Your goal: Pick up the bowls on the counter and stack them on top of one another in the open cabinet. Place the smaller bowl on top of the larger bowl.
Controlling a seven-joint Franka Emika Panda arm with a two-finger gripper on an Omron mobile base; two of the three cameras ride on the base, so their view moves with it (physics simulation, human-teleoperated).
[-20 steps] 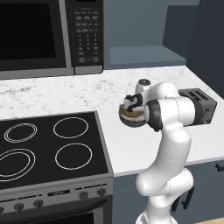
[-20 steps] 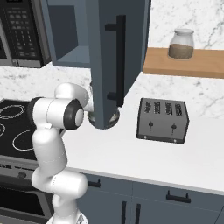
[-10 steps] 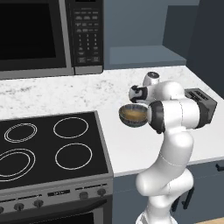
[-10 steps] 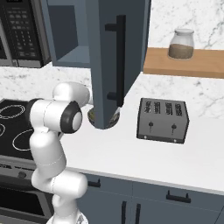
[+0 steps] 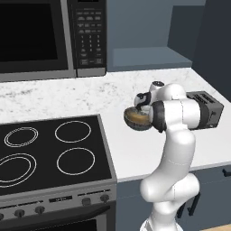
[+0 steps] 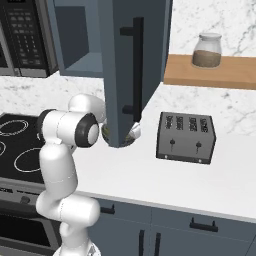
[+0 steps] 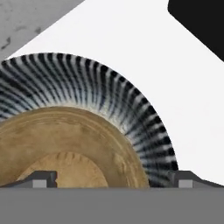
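Note:
The smaller wooden bowl [image 7: 65,148] lies close under my gripper [image 7: 111,179], with the striped rim of the larger dark bowl [image 7: 109,94] curving around its far side. I cannot tell whether the wooden bowl sits inside the dark one or just in front of it. From the left base view both bowls read as one dark, tan-topped shape [image 5: 137,118] on the counter [image 5: 135,151], directly below my gripper [image 5: 140,107]. The gripper is open, its fingertips [image 7: 43,178] spread wide, and holds nothing. The open cabinet [image 5: 149,56] is up behind.
A black toaster [image 5: 205,108] stands right of the arm. The cabinet's open door [image 6: 132,70] hangs over the counter and hides most of the bowls in the right base view. The stovetop [image 5: 49,149] and microwave [image 5: 45,36] are at left. A jar [image 6: 206,51] stands on a wooden shelf.
My wrist has risen a little and shifted right above the bowls. The bowls have stayed in about the same place.

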